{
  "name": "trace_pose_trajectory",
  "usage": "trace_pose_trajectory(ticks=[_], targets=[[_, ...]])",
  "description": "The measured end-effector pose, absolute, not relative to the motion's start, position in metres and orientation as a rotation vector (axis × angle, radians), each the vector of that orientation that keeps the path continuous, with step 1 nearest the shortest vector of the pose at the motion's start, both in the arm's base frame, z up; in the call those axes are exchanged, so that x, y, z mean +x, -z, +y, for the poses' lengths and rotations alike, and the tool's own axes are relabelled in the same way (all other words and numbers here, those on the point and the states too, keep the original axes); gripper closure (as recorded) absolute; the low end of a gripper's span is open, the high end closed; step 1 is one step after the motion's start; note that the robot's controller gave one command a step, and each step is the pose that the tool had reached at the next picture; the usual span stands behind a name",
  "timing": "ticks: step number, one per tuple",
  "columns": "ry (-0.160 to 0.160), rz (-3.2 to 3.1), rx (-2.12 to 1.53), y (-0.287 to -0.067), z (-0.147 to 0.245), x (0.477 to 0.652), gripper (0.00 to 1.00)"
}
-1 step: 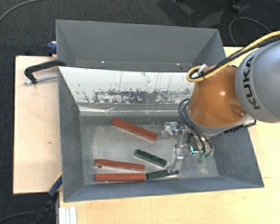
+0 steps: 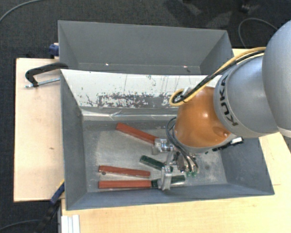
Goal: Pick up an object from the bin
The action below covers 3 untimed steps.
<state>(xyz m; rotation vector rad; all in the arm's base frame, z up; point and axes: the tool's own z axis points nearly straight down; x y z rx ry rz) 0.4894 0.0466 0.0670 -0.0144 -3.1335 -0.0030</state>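
Observation:
My gripper [image 2: 183, 163] hangs low at the bin's front right, below the arm's orange cover. Just to its left lies a dark green handled tool [image 2: 150, 161], pointing toward it. Two separate long red handles [image 2: 124, 177] lie along the front wall, a metal finger of the gripper at their right. Another red-handled tool [image 2: 136, 132] lies slanted behind these, its right end [image 2: 161, 144] at the gripper's rear metal finger. Whether anything sits in the gripper is hidden.
The arm and its orange cover hide the right middle of the bin floor. The bin's left part holds only the red handles' ends. The high back wall stands well behind the tools.

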Motion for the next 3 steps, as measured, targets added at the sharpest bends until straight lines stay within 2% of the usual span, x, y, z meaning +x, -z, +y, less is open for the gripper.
trace_pose_trajectory(ticks=[1, 2, 3], targets=[[0.003, -3.143, -0.019, -0.072, 0.045, 0.492, 1.0], [0.002, -3.155, -0.066, -0.183, 0.023, 0.51, 1.0], [0.002, -3.154, -0.064, -0.237, 0.014, 0.523, 1.0]])
